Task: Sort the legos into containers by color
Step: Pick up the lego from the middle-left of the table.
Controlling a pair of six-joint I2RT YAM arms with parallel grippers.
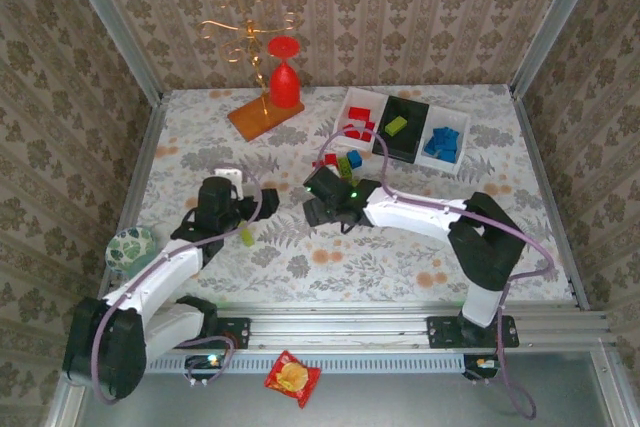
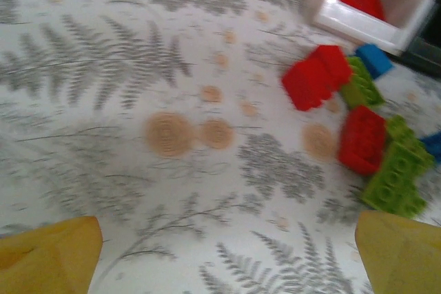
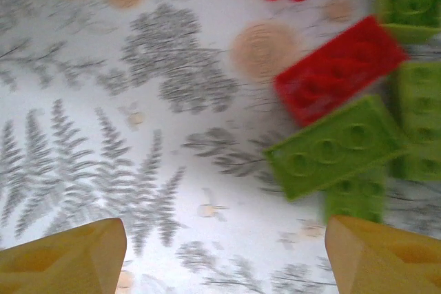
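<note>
**Loose bricks lay just ahead of my open right jaws**

The patterned table point(image 1: 300, 257) carried everything. At its far right the three containers sat side by side: a white tray point(image 1: 352, 97) holding red bricks, a black tray point(image 1: 400, 150) with a lime one, and a second white tray point(image 1: 446, 113) with blue ones. Just in front of them lay the unsorted legos point(image 1: 345, 162), a tight mix of red, lime and a little blue, some of them touching.

My right gripper point(image 3: 224, 228) hung low over the near edge of that pile, fingers spread with nothing between them. My left gripper point(image 2: 226, 224) was spread wide too, over bare cloth beside the pile.

The closest piece was a lime brick point(image 3: 336, 146) lying flat, studs down, with a red brick point(image 3: 341, 70) against its far side. I judged these bricks light, rigid and smooth-walled, so they could skid on the cloth. The best hold looked to be across the lime brick's two long walls, coming straight down and keeping clear of the red one.
</note>
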